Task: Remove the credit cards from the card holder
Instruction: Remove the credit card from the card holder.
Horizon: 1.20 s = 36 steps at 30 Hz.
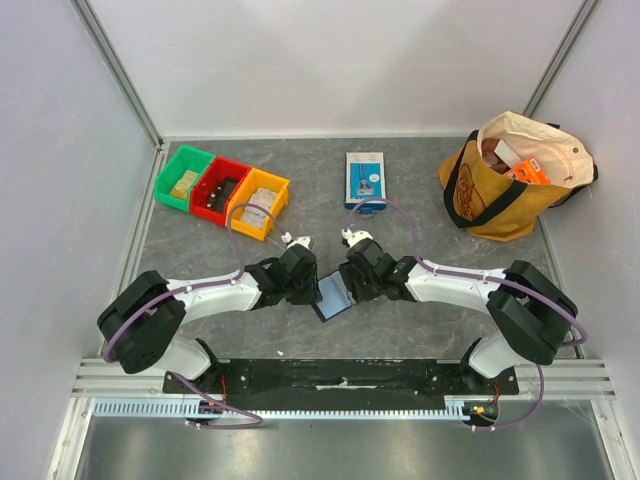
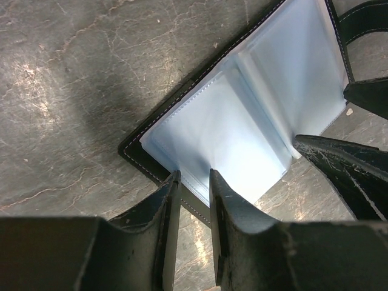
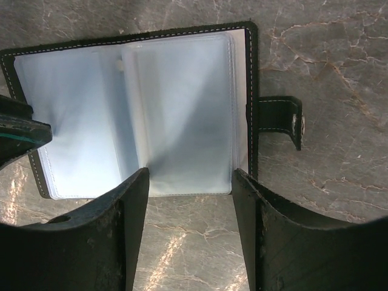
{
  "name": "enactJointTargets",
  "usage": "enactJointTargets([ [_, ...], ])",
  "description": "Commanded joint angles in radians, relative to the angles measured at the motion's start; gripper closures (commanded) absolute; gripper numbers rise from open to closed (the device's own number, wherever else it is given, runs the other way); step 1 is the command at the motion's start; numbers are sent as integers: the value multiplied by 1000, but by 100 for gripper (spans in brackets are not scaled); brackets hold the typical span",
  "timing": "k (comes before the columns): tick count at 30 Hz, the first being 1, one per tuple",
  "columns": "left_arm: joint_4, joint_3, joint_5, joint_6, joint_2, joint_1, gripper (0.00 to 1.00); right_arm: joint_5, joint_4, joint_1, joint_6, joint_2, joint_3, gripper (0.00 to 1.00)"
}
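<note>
The card holder (image 1: 331, 296) lies open on the table between my two grippers, with a black stitched rim and pale blue clear sleeves (image 2: 242, 115) (image 3: 170, 115). No credit cards show; the sleeves look empty or hide them. My left gripper (image 1: 312, 283) is nearly shut with a narrow gap, its tips (image 2: 194, 176) at the holder's near rim and nothing between them. My right gripper (image 1: 348, 285) is open and empty, its tips (image 3: 191, 173) at the edge of the right sleeve stack. The holder's snap strap (image 3: 282, 118) lies out to the right.
A blue-and-white box (image 1: 366, 179) stands behind the holder. Green (image 1: 184, 178), red (image 1: 220, 190) and yellow (image 1: 259, 203) bins sit at the back left. A yellow tote bag (image 1: 510, 175) with items sits at the back right.
</note>
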State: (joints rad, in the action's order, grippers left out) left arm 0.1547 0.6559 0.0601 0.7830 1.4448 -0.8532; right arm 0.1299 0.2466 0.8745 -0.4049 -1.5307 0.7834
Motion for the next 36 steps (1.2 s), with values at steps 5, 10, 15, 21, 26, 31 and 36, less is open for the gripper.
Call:
enactJointTargets([
  [5, 0, -2, -39, -30, 29, -7, 69, -18, -24, -2, -45, -9, -33, 37],
  [10, -6, 1, -48, -30, 34, -12, 69, -49, -32, -2, -28, 17, -33, 55],
  [15, -10, 1, -52, -27, 35, -18, 69, -75, -36, -2, -14, 49, -18, 67],
  [21, -17, 1, -49, -24, 25, -20, 69, -159, -64, -2, 11, 104, -3, 78],
  [26, -18, -7, -40, -14, 0, -18, 69, -262, -96, 0, 46, 135, -4, 80],
  [31, -21, -39, 7, 19, -76, -20, 69, -377, -102, 26, 92, 104, 10, 80],
  [36, -6, -91, 108, 71, -225, -18, 67, -454, -67, 63, 127, 50, 37, 68],
])
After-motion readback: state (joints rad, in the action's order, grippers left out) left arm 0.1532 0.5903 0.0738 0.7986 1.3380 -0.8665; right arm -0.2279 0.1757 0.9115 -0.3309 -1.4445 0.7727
